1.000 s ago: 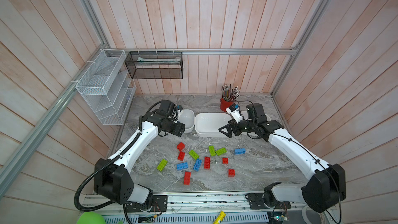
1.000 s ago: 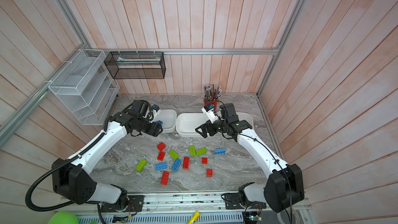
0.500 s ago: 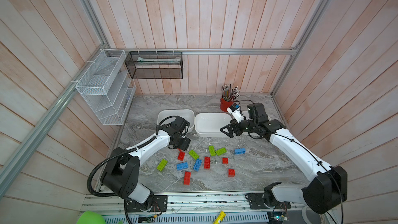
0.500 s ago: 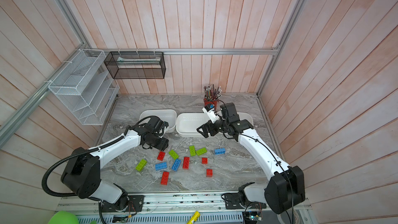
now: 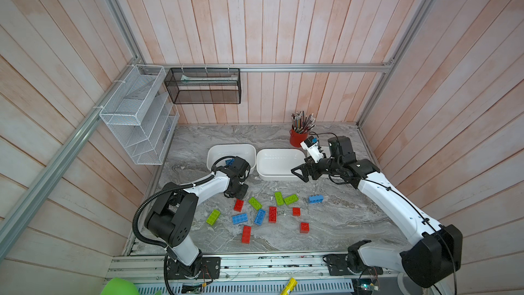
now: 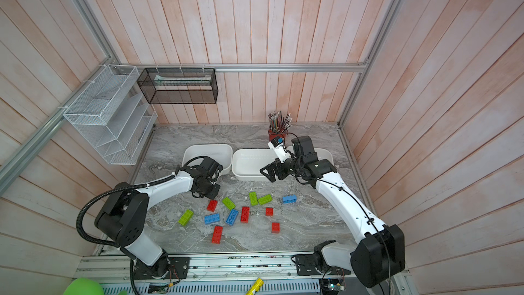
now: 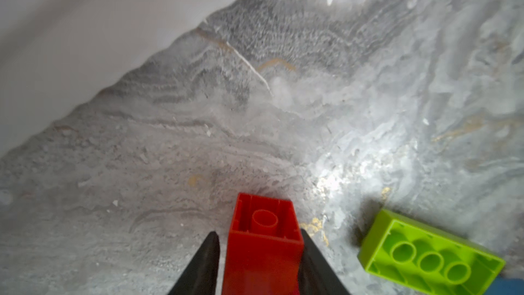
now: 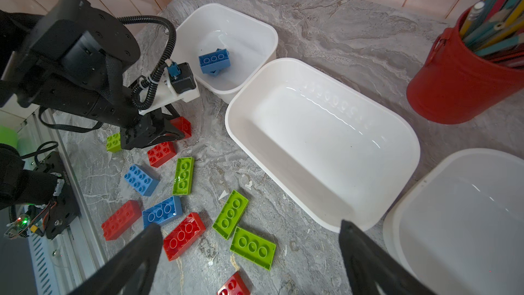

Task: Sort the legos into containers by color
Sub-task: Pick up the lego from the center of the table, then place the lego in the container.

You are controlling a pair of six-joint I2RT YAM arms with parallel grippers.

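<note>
Being straddled by left claw (image 7: 257, 231) at lower frame, red lego (image 7: 265, 248) is judged light, rigid, slick; flat sides are best pinched; clamping cannot be told.

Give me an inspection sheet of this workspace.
Surface: grey marbled tabletop, no spill seen.
Job's things: blue bricks in left tub; middle tub empty; third tub partly hidden; loose bricks, red, green, blue, scattered.
Clutter: red pencil cup.
Grippers: left gripper straddles a small red brick, grip unclear; right gripper open, empty.
Cables: black corrugated hose on left arm; thin cable along right arm.
Surroundings: plank walls, white mesh rack, black mesh basket.
</note>
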